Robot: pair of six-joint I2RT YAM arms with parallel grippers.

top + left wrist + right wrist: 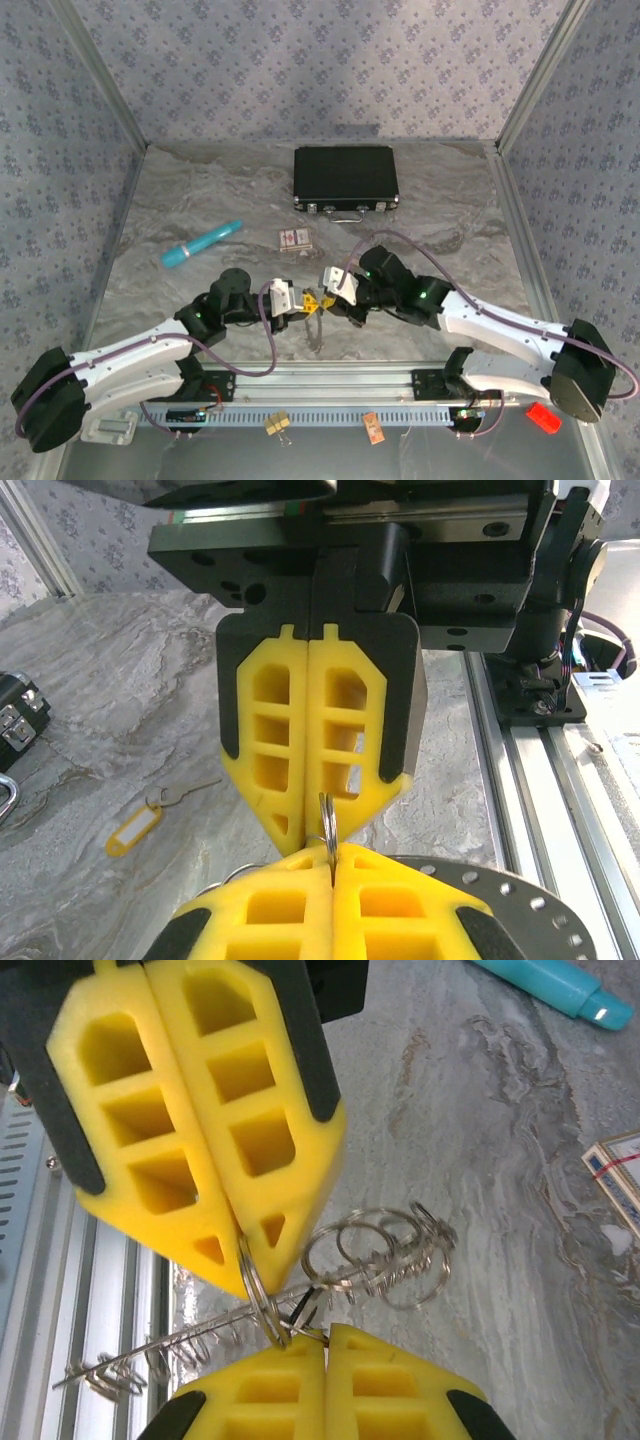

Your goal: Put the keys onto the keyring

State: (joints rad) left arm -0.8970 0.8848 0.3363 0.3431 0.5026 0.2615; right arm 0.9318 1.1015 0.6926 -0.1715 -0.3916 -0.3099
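Now | left fingers (300,880): clenched on one keyring (328,825) | right fingers (295,1365): clenched on it

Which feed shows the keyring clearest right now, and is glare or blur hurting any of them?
Right wrist: keyring sharp, its loop open to view, mild glints, pinched between left gripper and right gripper. Left wrist: crisp but edge-on, just a sliver. Top external: even light, no glare, keyring small and only faintly visible.
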